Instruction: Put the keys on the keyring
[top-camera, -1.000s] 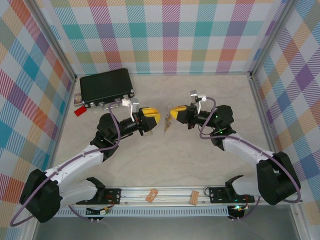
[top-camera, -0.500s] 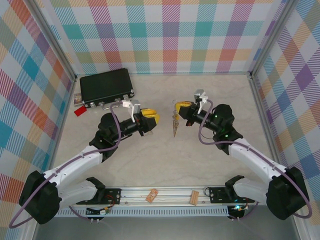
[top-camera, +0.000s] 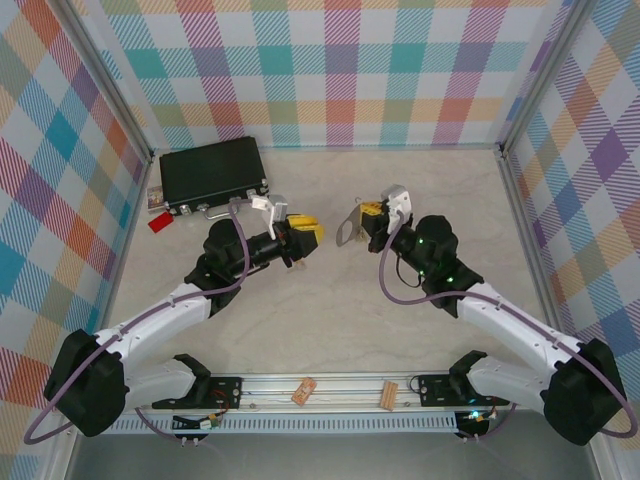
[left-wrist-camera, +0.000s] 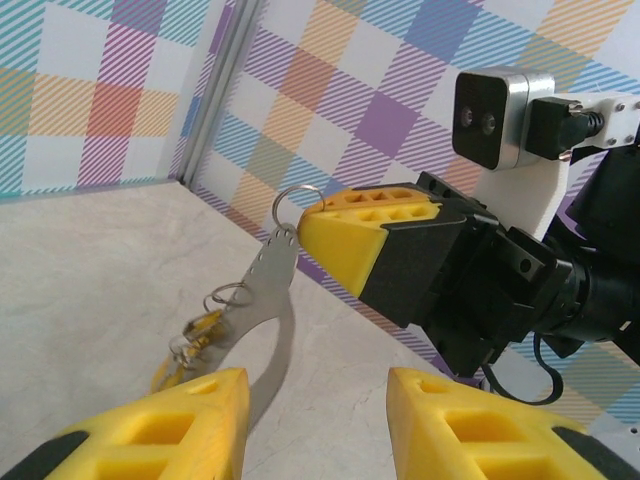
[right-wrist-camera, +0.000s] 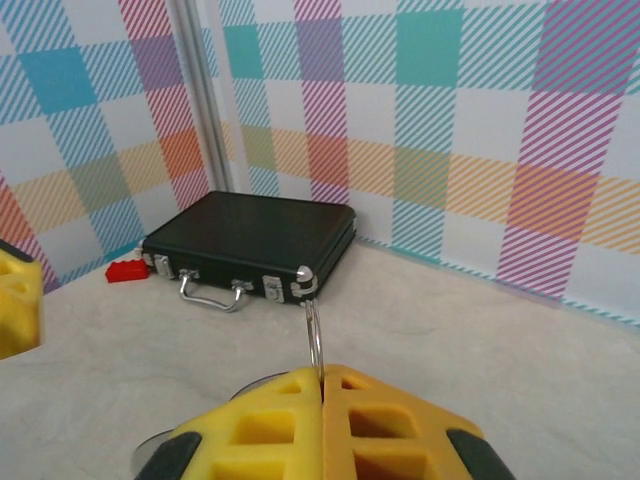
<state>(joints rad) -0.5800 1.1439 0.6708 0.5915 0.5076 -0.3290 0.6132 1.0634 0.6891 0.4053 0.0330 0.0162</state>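
My right gripper (top-camera: 368, 214) is shut on the top end of the keyring (top-camera: 346, 229), a grey oval loop that hangs above the table at mid-centre. In the left wrist view the keyring (left-wrist-camera: 268, 292) dangles from the right gripper's yellow fingers (left-wrist-camera: 362, 228). The keys (left-wrist-camera: 188, 347), yellow-headed on small wire rings, hang at its left side. My left gripper (top-camera: 303, 234) is open and faces the loop from the left, a short way off; its jaws (left-wrist-camera: 318, 412) hold nothing. In the right wrist view a thin ring (right-wrist-camera: 314, 335) sticks up edge-on between the shut fingers (right-wrist-camera: 260, 430).
A black case (top-camera: 212, 175) with a silver handle lies at the back left, a small red tag (top-camera: 159, 223) beside it. Two tan wooden clips (top-camera: 304, 390) (top-camera: 388, 394) rest on the front rail. Plaid walls enclose the table on three sides.
My right gripper has moved back and slightly right, carrying the keyring along and turning it. My left gripper has edged a little toward the back right.
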